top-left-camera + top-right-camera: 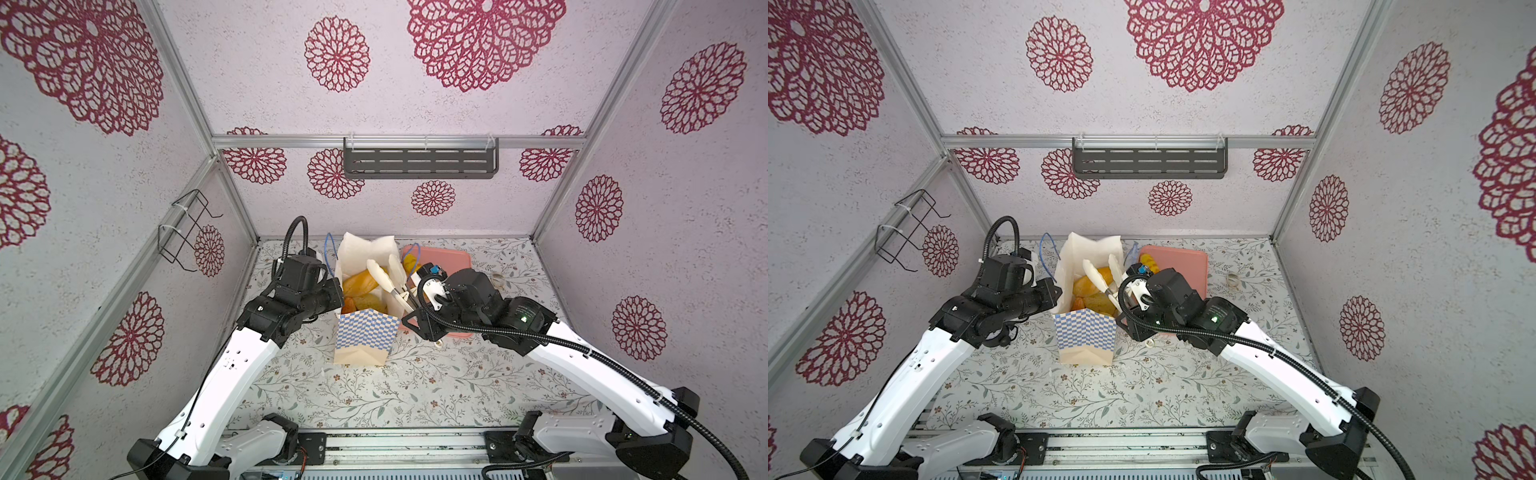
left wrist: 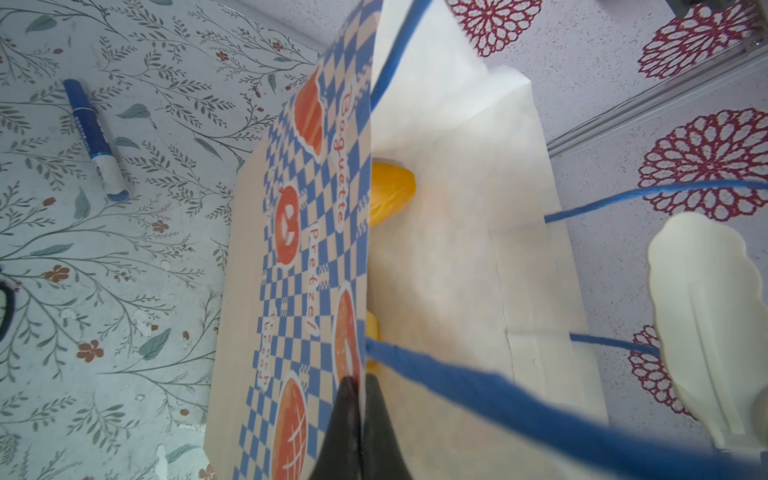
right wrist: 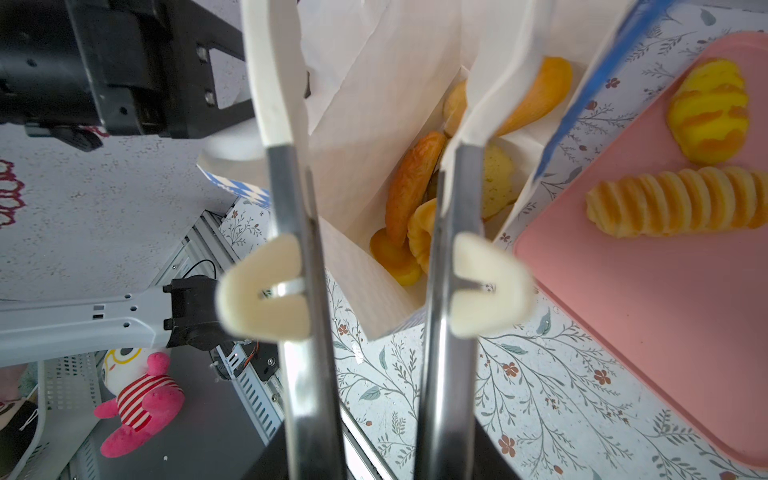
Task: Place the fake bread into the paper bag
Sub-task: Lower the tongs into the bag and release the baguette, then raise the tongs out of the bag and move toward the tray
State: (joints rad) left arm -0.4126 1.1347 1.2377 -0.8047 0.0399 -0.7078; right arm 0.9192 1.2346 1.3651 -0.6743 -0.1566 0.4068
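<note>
The paper bag [image 1: 361,332] [image 1: 1086,336] [image 2: 291,249] stands open at mid-table. Several golden pieces of fake bread [image 1: 361,282] [image 1: 1090,286] [image 3: 409,187] lie inside it. My left gripper [image 1: 338,291] [image 1: 1059,293] [image 2: 359,382] is shut on the bag's left rim. My right gripper [image 1: 415,301] [image 3: 380,457] holds metal tongs [image 3: 286,187]. Their white tips [image 1: 388,270] [image 2: 702,299] stand apart over the bag's mouth with nothing between them. A ridged roll [image 3: 706,112] and a long ridged loaf [image 3: 673,199] lie on the pink tray [image 1: 453,257] [image 1: 1183,266] [image 3: 623,311].
A blue marker [image 2: 97,141] lies on the floral tabletop left of the bag. A small tape roll [image 1: 498,280] [image 1: 1233,280] sits right of the tray. A black shelf [image 1: 419,160] hangs on the back wall and a wire rack [image 1: 183,228] on the left wall.
</note>
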